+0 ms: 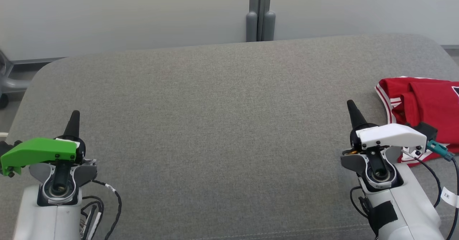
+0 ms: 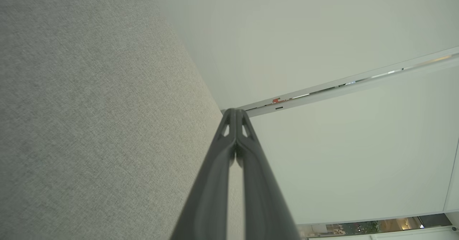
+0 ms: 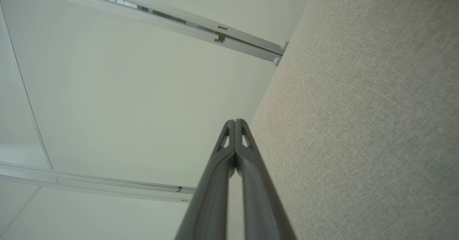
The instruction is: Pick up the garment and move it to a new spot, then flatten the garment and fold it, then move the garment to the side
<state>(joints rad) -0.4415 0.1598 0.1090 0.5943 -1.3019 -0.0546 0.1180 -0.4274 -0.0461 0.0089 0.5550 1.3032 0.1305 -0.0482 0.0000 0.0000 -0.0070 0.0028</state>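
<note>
Head view: a red garment (image 1: 426, 100) with white trim lies loosely folded at the right edge of the frame, on a grey fabric tabletop (image 1: 222, 125). My jaws, lower left and lower right, are pressed together, empty. I judge the final setting-aside done; any next move calls only for neatening with my right arm.

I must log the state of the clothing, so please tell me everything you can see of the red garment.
The red garment is soft cloth with white striped trim along its edge. It lies loosely folded in layers at the right end of the grey padded surface. The head view's right edge cuts it off, and the right arm's white wrist cover hides its lower part.
</note>
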